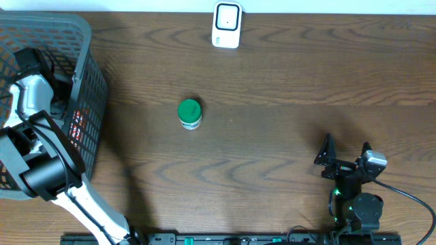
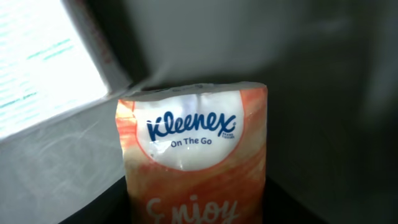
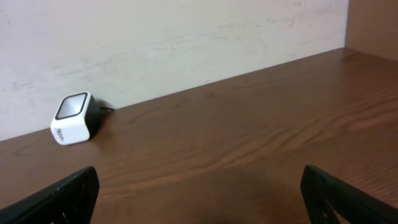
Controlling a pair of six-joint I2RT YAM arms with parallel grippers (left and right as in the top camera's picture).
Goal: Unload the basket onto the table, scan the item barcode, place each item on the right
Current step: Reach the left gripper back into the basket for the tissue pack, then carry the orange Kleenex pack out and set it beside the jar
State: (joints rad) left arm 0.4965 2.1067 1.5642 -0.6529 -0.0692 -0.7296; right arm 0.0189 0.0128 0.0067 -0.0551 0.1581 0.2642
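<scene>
A dark brown wood-grain bench (image 1: 286, 82) fills the scene; along its far edge rises a pale, faintly streaked wall (image 3: 186, 37), evenly lit.

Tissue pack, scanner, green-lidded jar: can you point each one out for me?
Tissue pack (image 2: 193, 137): left wrist view, on the white logo patch.
Scanner (image 1: 227, 24): overhead view, on its top face.
Green-lidded jar (image 1: 189, 109): overhead view, on the green lid.

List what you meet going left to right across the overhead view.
gray basket → green-lidded jar → white scanner → right gripper. The left arm overlaps the basket, so it is left out.
</scene>
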